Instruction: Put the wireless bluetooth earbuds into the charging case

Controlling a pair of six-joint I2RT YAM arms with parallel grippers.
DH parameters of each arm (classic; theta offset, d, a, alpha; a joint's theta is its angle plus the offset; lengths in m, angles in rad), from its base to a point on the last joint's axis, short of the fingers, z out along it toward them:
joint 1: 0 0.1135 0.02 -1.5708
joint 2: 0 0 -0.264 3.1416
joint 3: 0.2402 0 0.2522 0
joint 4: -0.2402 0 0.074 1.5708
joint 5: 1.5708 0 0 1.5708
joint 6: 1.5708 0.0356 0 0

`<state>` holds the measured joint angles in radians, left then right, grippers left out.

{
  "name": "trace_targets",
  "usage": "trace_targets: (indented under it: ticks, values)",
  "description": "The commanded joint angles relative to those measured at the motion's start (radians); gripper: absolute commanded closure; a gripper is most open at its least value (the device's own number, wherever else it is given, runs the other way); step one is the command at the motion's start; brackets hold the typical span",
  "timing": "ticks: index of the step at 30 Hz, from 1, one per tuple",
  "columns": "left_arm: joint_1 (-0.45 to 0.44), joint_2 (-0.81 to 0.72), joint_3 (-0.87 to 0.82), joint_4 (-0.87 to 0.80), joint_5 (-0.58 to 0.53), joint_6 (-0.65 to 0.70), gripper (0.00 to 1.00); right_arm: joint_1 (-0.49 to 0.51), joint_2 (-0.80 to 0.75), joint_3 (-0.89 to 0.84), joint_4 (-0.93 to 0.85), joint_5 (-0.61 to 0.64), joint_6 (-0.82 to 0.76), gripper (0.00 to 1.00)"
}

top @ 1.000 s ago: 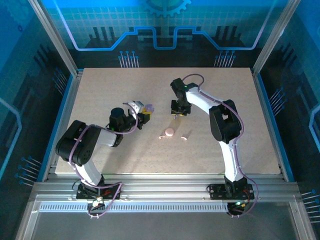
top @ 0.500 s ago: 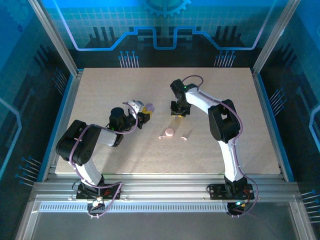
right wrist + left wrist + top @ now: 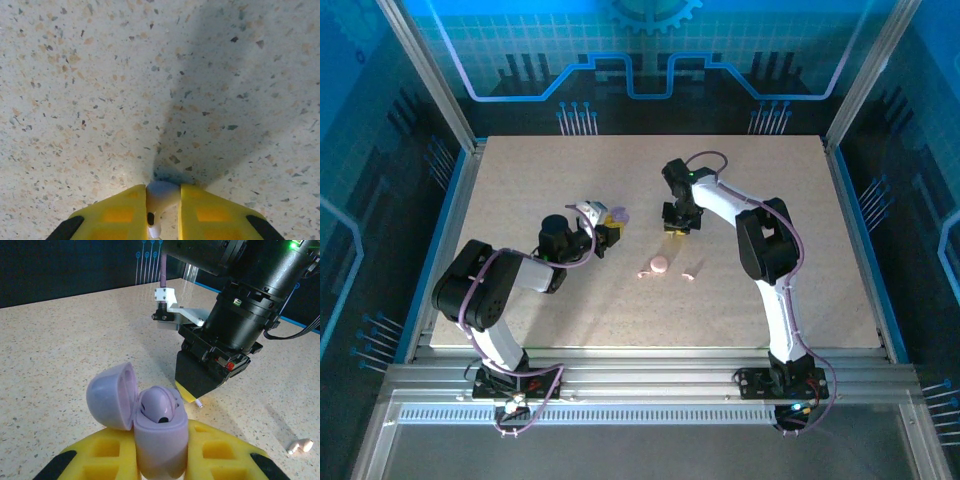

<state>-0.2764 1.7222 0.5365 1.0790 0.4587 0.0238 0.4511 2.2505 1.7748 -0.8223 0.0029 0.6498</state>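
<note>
My left gripper is shut on the open lilac charging case, held upright with its lid swung back. One lilac earbud sits in the case. In the top view this case is left of centre. Just beyond it my right gripper points down at the table, shut on another lilac earbud that touches the tabletop. Its stem tip pokes out under the right gripper's yellow fingers. A pink case lies nearer, with a pink earbud beside it and another to its right.
The speckled beige table is ringed by an aluminium frame and blue walls. The pink earbud lies loose on the table to the right of both grippers. The two grippers stand very close to each other.
The right gripper's fingers have closed onto the lilac earbud on the table. The left gripper and its case have stayed still.
</note>
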Motion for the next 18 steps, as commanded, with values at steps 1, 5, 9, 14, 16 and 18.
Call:
trace_targets:
  ticks: [1,5,9,14,16,18]
  values:
    - [0.006,0.001,0.029,0.018,0.035,-0.014,0.90,-0.020,-0.001,0.000,0.003,0.019,-0.010,0.83]
    - [0.005,-0.003,0.028,0.012,0.040,-0.013,0.90,-0.018,-0.069,-0.038,0.038,0.017,-0.012,0.83]
    - [-0.007,-0.008,0.022,0.015,0.044,-0.016,0.90,-0.010,-0.157,-0.094,0.080,0.022,-0.013,0.83]
    - [-0.029,-0.011,0.025,0.024,0.043,-0.025,0.90,0.008,-0.274,-0.164,0.137,0.030,-0.013,0.83]
    - [-0.040,-0.007,0.026,0.033,0.042,-0.028,0.90,0.016,-0.325,-0.189,0.165,0.032,-0.012,0.83]
    - [-0.048,-0.002,0.029,0.047,0.039,-0.037,0.90,0.030,-0.378,-0.219,0.197,0.033,-0.010,0.83]
